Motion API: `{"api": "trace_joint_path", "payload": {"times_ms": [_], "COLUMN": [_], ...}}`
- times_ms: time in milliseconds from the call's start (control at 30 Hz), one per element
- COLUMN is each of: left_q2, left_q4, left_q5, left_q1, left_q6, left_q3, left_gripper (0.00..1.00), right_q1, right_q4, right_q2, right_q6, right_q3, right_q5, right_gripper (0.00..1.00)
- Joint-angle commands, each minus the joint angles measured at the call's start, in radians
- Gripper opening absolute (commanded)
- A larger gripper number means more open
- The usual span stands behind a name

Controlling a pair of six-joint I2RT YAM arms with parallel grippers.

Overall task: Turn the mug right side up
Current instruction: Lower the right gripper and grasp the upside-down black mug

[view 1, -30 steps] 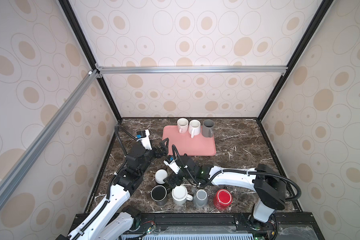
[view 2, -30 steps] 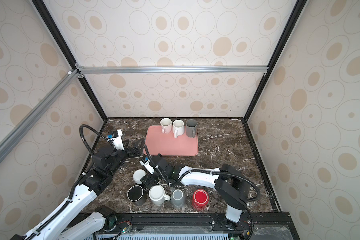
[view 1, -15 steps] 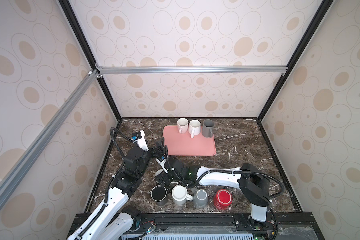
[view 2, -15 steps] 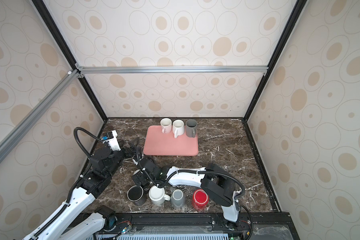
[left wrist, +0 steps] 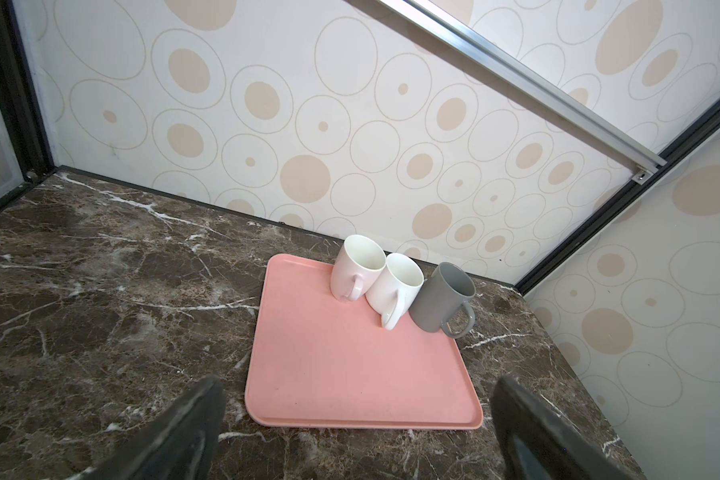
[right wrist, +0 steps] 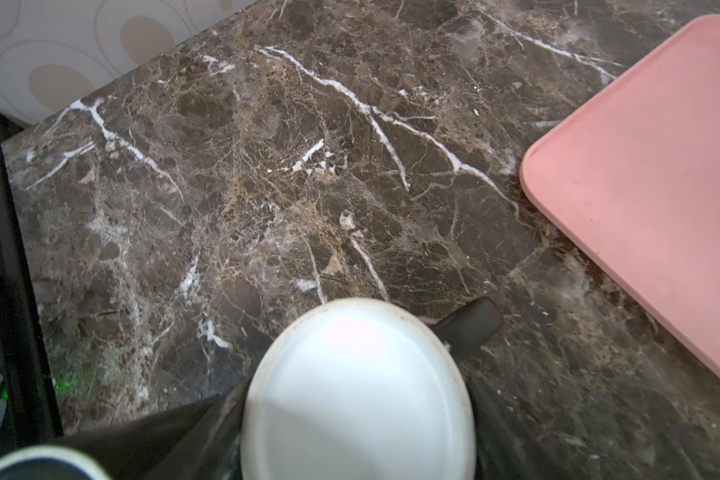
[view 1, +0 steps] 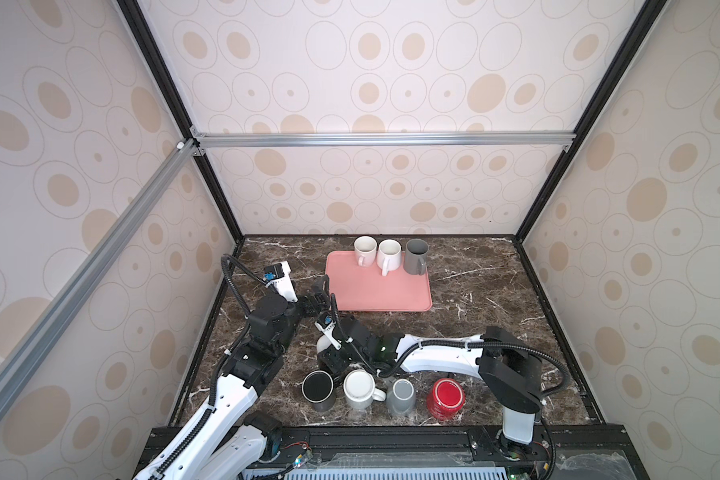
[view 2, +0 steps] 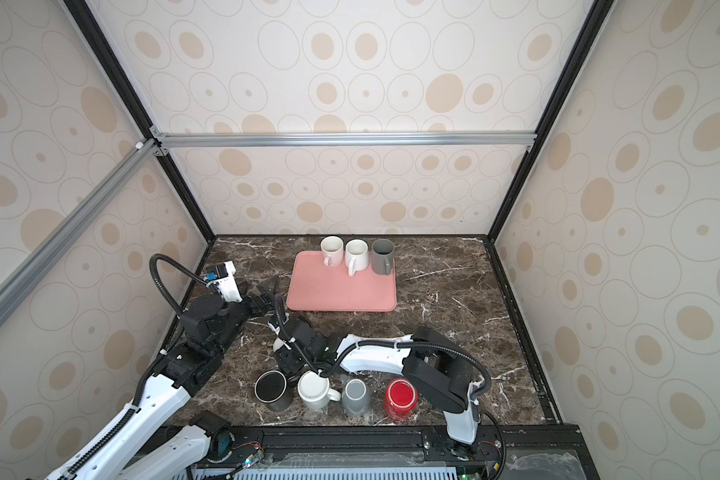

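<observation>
**Change since one second ago.** The right gripper (right wrist: 356, 357) has travelled toward 8 o'clock and now covers the inverted mug (view 1: 322, 344), which then stood clear of it. The mug itself has kept its place, and the left arm has barely shifted.

**Near edge, 6 o'clock.** In both top views we find four mugs in a row on the marble table (view 1: 474, 291). Reading from 7 toward 5 o'clock, they are the black mug (view 1: 317, 384), the handled white mug (view 1: 360, 388), the small grey mug (view 1: 402, 395) and the red mug (view 1: 445, 395).

**Task object, about 8 o'clock of the table's centre.** The inverted mug stands base-up on the marble, just beyond the black mug and apart from the row. In the right wrist view its flat white base (right wrist: 358, 395) fills the space between the two dark fingers (right wrist: 470, 324). The jaws stand one on either side of the mug. Whether they already press on it we cannot tell.

**Left gripper, at the mug's 12 o'clock.** The left gripper (view 1: 319, 297) hangs near the tray's 7 o'clock corner. In the left wrist view its jaws are spread wide apart with nothing between them.

**Far side, 12 o'clock.** The pink tray (view 1: 379, 291) lies flat on the table. Along its far edge three mugs stand upright with their openings showing. From 11 toward 1 o'clock they are the far white mug (view 1: 365, 247), the middle white mug (view 1: 389, 251) and the tall grey mug (view 1: 415, 253). The two white mugs touch each other, and the grey one sits just beside them.
</observation>
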Motion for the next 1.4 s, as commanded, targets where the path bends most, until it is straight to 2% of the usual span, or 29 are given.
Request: {"api": "trace_joint_path", "payload": {"times_ms": [0, 367, 500, 667, 800, 967, 1367], "left_q2": [0.008, 0.012, 0.022, 0.027, 0.03, 0.037, 0.073], "left_q4": [0.006, 0.013, 0.018, 0.022, 0.027, 0.028, 0.055], "left_q5": [0.016, 0.042, 0.054, 0.062, 0.07, 0.081, 0.128], "left_q1": [0.004, 0.005, 0.005, 0.005, 0.005, 0.005, 0.004], "left_q6": [-0.002, 0.009, 0.006, 0.006, 0.003, 0.001, -0.01], "left_q3": [0.015, 0.007, 0.009, 0.009, 0.007, 0.005, -0.002], "left_gripper": [0.99, 0.99, 0.99, 0.99, 0.99, 0.99, 0.99], "right_q1": [-0.022, -0.237, -0.262, -0.261, -0.26, -0.25, -0.256], "right_q4": [-0.008, -0.006, -0.035, -0.009, 0.053, 0.078, 0.035], "right_q2": [-0.049, -0.217, -0.251, -0.258, -0.257, -0.286, -0.379], "right_q6": [-0.102, -0.281, -0.356, -0.311, -0.215, -0.139, -0.031], "right_q3": [-0.049, -0.227, -0.264, -0.301, -0.336, -0.371, -0.471], "right_q5": [-0.077, -0.385, -0.445, -0.382, -0.29, -0.18, 0.037], "right_gripper": [0.61, 0.56, 0.57, 0.76, 0.85, 0.9, 0.9]}}
